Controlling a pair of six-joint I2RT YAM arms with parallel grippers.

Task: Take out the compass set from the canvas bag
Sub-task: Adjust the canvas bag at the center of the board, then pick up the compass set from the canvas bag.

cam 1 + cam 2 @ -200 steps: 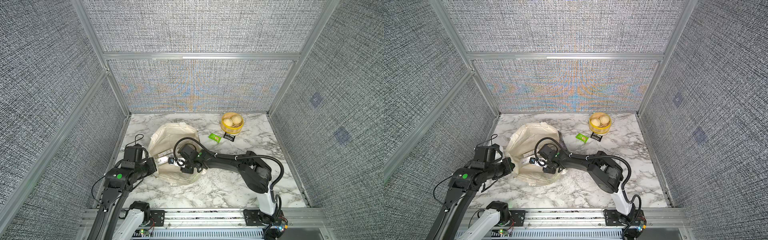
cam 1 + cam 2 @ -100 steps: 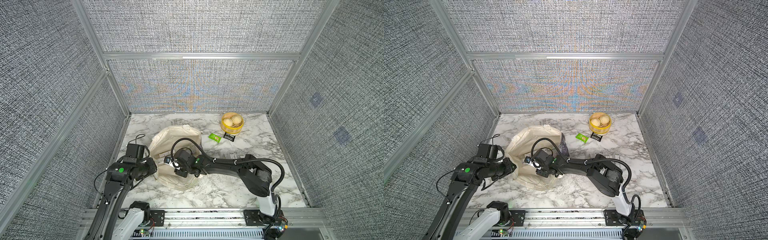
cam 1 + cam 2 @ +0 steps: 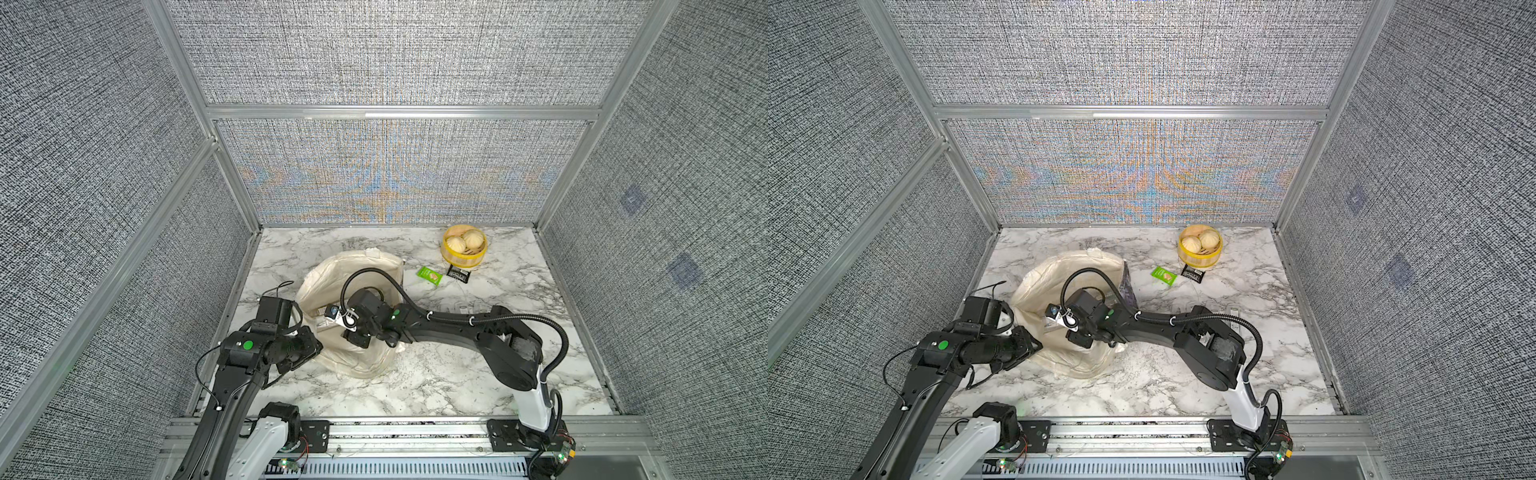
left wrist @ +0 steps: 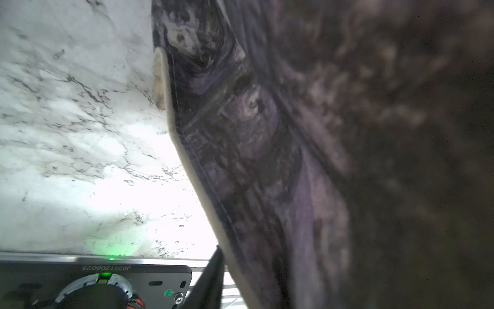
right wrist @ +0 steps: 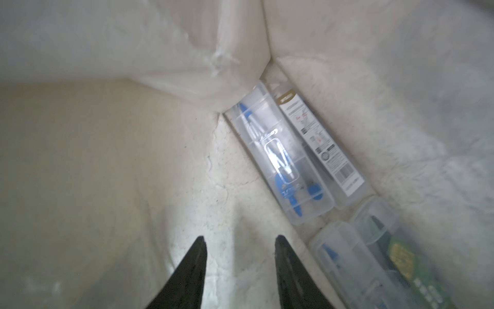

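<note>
The cream canvas bag (image 3: 361,266) lies slumped on the marble table, seen in both top views (image 3: 1075,266). My right arm reaches into its mouth. In the right wrist view the right gripper (image 5: 239,238) is open over the bag's bare cream floor, with nothing between its fingers. The compass set (image 5: 278,160), a clear case with a blue and metal compass inside, lies in the bag's corner just ahead and to one side. My left gripper (image 3: 313,340) is at the bag's left rim. One finger (image 4: 211,278) presses the cream edge beside the dark printed panel (image 4: 240,133); the other is hidden behind the cloth.
Inside the bag, a flat barcoded pack (image 5: 320,141) lies beside the compass set and another clear case (image 5: 344,256) nearer the gripper. At the back right stand a yellow steamer basket (image 3: 464,249), a green packet (image 3: 429,275) and a black packet (image 3: 459,274). Grey walls enclose the table.
My right wrist has moved a little left and risen inside the bag. My left gripper has moved down and back toward me against the bag's rim, and the bag's left side has bunched up.
</note>
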